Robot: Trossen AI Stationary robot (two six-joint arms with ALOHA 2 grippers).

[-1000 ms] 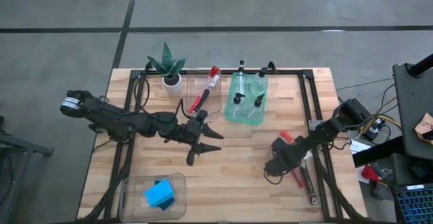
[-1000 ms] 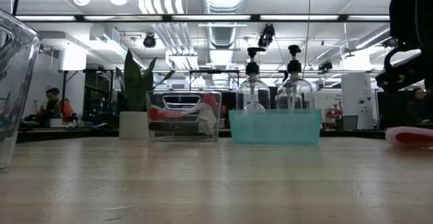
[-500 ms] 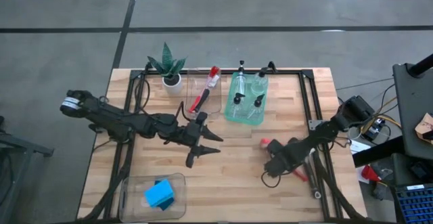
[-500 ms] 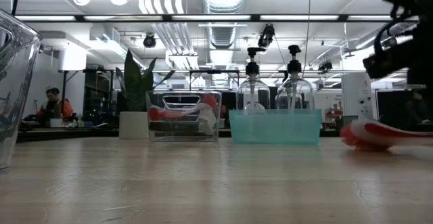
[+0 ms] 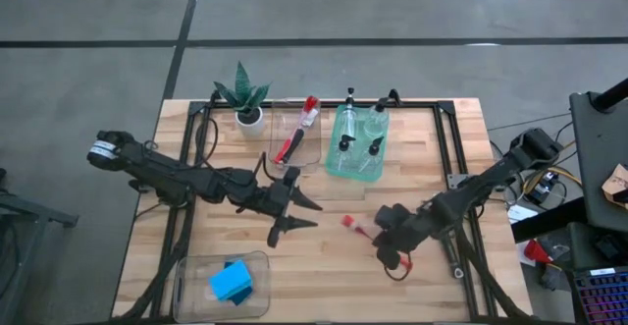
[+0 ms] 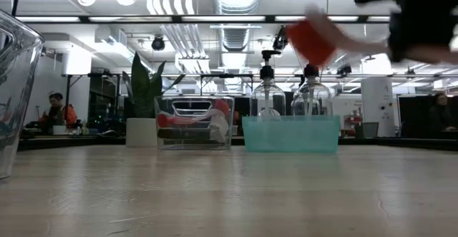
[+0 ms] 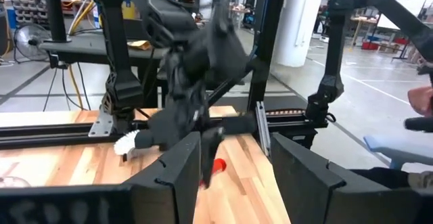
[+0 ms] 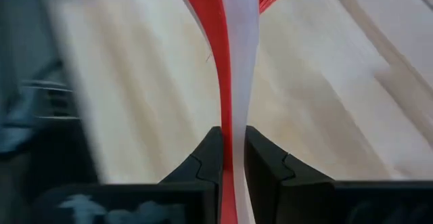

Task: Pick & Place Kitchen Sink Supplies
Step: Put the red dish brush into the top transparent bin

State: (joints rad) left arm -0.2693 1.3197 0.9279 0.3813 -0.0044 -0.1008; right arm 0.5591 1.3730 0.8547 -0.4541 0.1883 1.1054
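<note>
Red dish brush (image 8: 233, 61) (handle red and white) hangs above the table (image 5: 334, 266) right of centre, pinched by the right gripper (image 5: 385, 235). Left gripper (image 5: 294, 210), fingers spread, hovers mid-table near the green bin (image 5: 339, 163).

Red-and-white dish brush (image 5: 359, 225) lifted off the wood, handle pinched between dark fingers, red bristle head pointing toward the table's middle; blurred and high in the low view (image 6: 315, 40). Second red brush (image 5: 295, 135) leaning slantwise in the clear bin at the back edge, head up. Four small clear bottles with black pump tops (image 5: 359, 134) standing upright together in the green bin just beside that clear bin. Blue sponges (image 5: 232, 281), one lighter and one darker, lying flat and stacked in the clear bin at the front left.
</note>
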